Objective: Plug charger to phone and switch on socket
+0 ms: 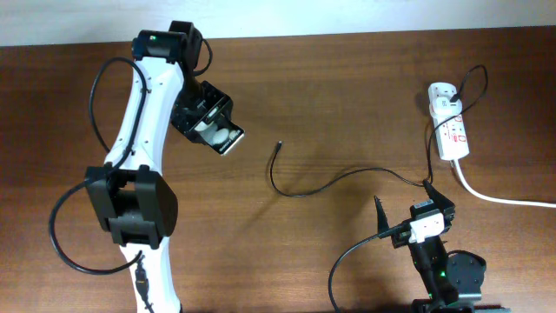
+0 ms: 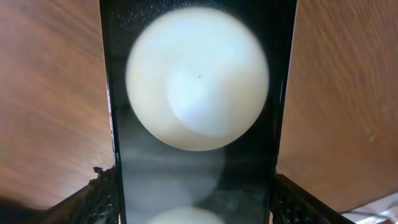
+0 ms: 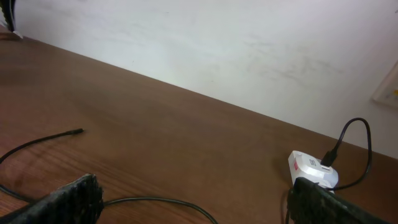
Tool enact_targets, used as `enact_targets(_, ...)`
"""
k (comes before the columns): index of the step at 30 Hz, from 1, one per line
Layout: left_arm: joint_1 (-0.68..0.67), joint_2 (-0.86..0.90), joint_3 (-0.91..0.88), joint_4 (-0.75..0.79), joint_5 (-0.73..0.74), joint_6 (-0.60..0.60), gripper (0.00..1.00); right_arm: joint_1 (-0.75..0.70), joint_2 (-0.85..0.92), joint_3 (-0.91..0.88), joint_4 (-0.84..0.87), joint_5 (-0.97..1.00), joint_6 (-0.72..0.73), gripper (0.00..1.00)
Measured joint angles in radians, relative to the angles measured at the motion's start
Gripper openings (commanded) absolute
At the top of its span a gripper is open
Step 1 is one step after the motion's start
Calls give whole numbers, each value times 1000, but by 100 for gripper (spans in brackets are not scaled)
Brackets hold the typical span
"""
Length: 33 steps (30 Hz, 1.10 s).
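One phone [image 2: 199, 93] tight between left fingers [image 2: 93, 202]; right fingers [image 3: 62, 202] wide, empty; one charger [image 1: 330, 178], one socket [image 1: 453, 126]

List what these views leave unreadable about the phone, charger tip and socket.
The phone port: overhead, the left gripper covers it; left wrist, the frame cuts off its ends.
Screen text: left wrist, blurred.
The socket switch position: overhead, too small; right wrist, a finger of the right gripper covers most of it.
The charger tip shape: too small in every view.
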Motion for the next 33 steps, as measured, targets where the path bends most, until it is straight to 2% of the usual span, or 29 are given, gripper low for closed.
enact_targets(11, 1, 0, 0, -4, -6, -70, 0, 0, 0, 0, 0, 0, 0, 99)
enact_targets(33, 2, 0, 0, -69, 191, -73, 0, 0, 0, 0, 0, 0, 0, 99)
